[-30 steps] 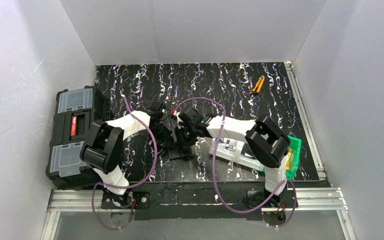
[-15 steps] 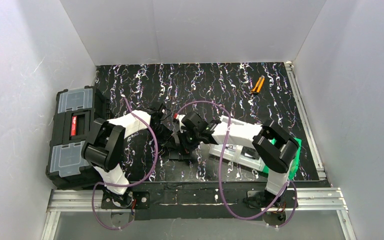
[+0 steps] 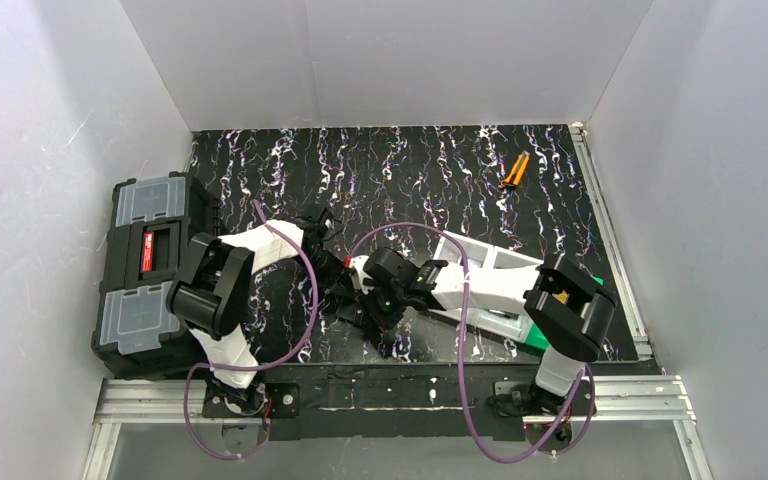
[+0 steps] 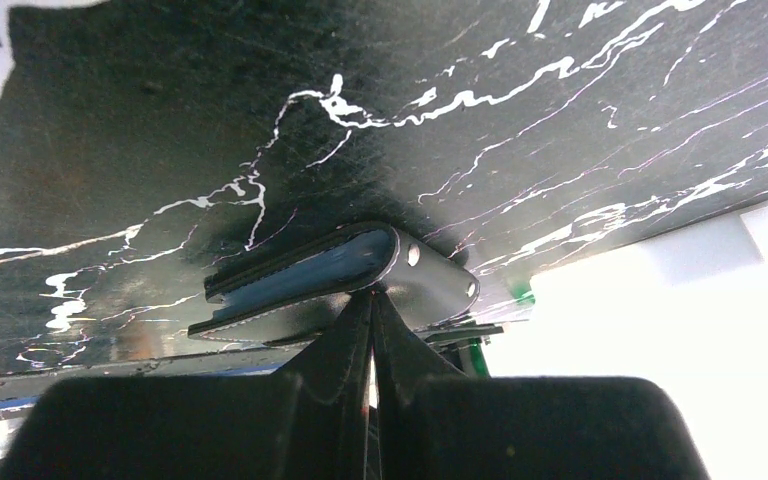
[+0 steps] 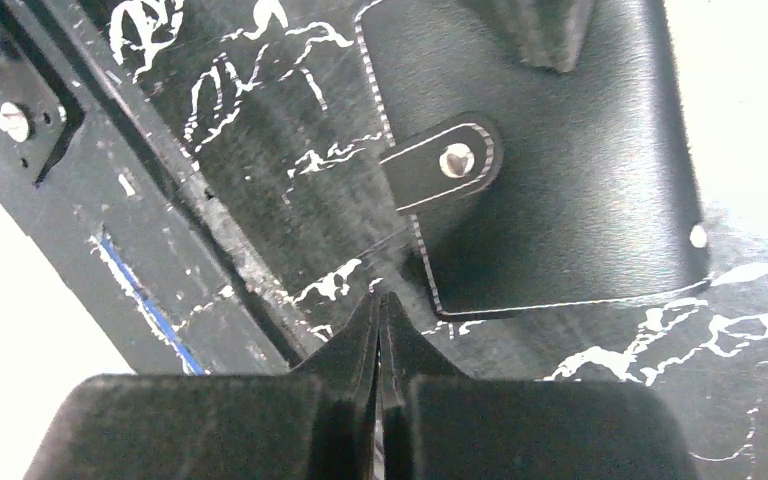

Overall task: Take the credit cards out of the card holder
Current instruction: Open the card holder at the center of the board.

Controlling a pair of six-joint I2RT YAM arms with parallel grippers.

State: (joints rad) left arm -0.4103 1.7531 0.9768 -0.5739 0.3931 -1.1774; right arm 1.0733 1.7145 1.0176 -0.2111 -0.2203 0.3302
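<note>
The holder (image 4: 360, 275) lies folded on the counter (image 4: 480, 110), right at the tips of both sets of jaws. It sits just beyond the left jaws, its fold gaping a little to show blue-grey lining, and just ahead and to the right of the right jaws, black outside up. Its strap (image 5: 440, 165) with the snap wraps over the stitched edge on the right jaws' side and looks fastened. No card shows in any view; presumably they sit inside the fold. From above, the two wrists hide the holder almost wholly.

The main risk, as I judge it, is sliding. The holder is thin, glossy and flat, so closed tips pushing at its edge may skate it along the counter rather than lift a flap. An off-centre press could make it pivot. The tips also work very close together and could knock each other.

The left jaws are closed to a hairline with nothing seen between them, and their tips touch the holder's near side. A dark tip resting on the holder's far part in the right wrist view is probably theirs. The right jaws are likewise closed and empty, their tips just beside the stitched edge below the strap; whether they touch it I cannot tell
</note>
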